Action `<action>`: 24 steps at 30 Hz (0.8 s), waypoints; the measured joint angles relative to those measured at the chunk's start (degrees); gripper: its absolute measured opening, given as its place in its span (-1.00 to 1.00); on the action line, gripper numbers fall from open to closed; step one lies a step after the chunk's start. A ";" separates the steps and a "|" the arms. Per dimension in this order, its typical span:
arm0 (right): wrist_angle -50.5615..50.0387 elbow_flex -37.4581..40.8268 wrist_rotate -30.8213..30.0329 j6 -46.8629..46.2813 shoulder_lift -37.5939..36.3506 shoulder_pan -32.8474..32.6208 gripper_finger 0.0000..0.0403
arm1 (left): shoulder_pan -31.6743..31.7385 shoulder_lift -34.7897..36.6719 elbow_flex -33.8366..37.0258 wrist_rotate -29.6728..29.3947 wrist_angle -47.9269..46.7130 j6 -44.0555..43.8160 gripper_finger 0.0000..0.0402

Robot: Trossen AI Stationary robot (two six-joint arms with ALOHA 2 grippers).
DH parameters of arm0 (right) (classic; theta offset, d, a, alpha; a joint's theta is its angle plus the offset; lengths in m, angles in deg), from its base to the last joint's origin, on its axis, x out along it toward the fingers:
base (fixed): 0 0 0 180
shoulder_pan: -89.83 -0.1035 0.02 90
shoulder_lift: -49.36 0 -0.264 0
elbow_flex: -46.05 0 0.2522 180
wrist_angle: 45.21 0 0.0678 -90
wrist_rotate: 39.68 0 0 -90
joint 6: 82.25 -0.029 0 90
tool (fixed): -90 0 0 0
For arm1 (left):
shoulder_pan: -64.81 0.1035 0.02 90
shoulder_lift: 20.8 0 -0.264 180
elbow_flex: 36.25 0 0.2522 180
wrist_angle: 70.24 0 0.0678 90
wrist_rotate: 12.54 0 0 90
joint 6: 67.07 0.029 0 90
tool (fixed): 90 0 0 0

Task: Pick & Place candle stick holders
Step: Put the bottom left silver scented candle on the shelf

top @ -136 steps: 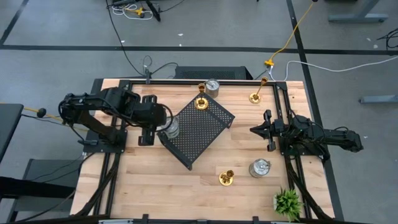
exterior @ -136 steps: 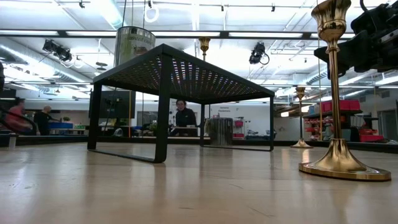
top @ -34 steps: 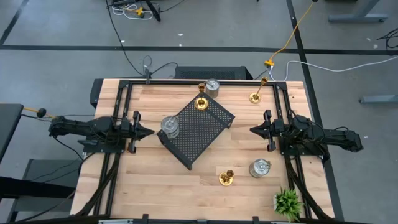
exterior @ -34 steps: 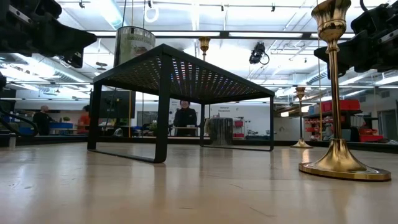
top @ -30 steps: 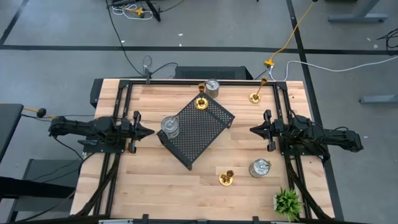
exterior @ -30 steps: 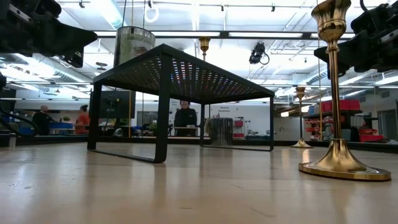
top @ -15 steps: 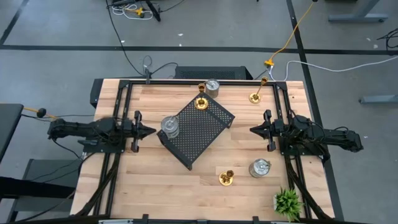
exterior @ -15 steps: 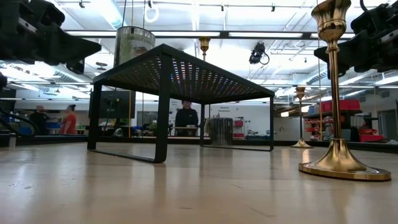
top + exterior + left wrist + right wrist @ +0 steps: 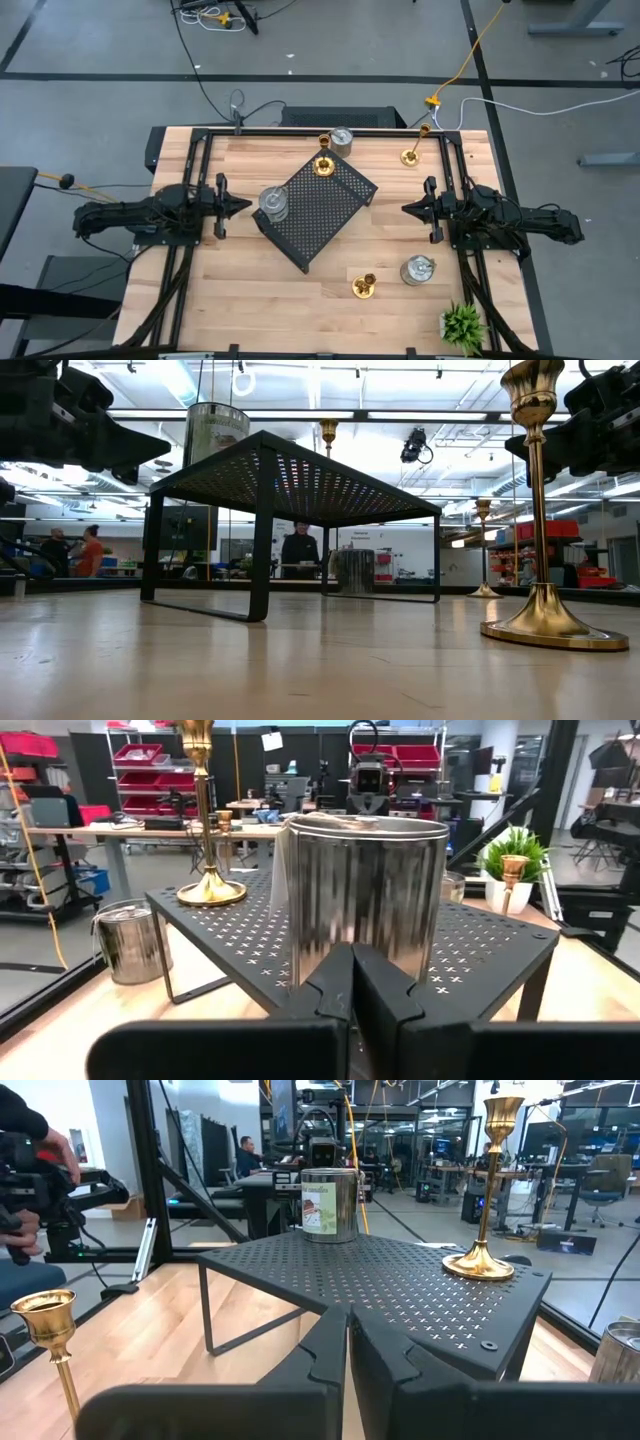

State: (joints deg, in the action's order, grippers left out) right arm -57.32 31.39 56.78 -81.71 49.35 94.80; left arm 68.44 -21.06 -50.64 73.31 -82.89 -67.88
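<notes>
Left fingers [image 9: 246, 205] nudged forward – shut, just short of silver holder [image 9: 272, 202].

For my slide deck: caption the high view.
Both arms parked at table edges; black tray holds one silver holder and one gold holder.

A big black tray [image 9: 320, 212] with many little holes stands upside down like a small table in the middle of the wooden table [image 9: 250, 310]. A small green plant [image 9: 463, 324] sits at the lower right. Cables [image 9: 470, 55] lie on the grey floor at the top.
</notes>
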 joint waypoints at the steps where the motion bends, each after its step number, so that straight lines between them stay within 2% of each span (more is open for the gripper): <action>1: 0.00 0.00 0.00 0.00 0.00 0.01 -0.89 | 0.06 -0.16 0.00 0.06 -0.05 -0.21 -0.93; 6: 0.00 -0.01 0.00 0.00 0.00 0.00 -0.89 | 0.05 -1.66 0.00 2.21 -0.49 -2.32 -0.91; 15: 0.00 0.01 0.00 0.00 0.00 0.02 -0.89 | 0.07 -4.64 0.04 1.97 -0.46 -4.52 -0.96; 24: 0.00 0.00 0.00 0.00 0.00 0.01 -0.89 | 0.05 -4.61 0.11 1.82 0.80 -4.51 -0.88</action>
State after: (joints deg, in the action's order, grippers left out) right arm -57.32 31.40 56.78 -81.71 49.35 94.81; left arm 68.49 -25.67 -50.53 75.13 -82.09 -72.39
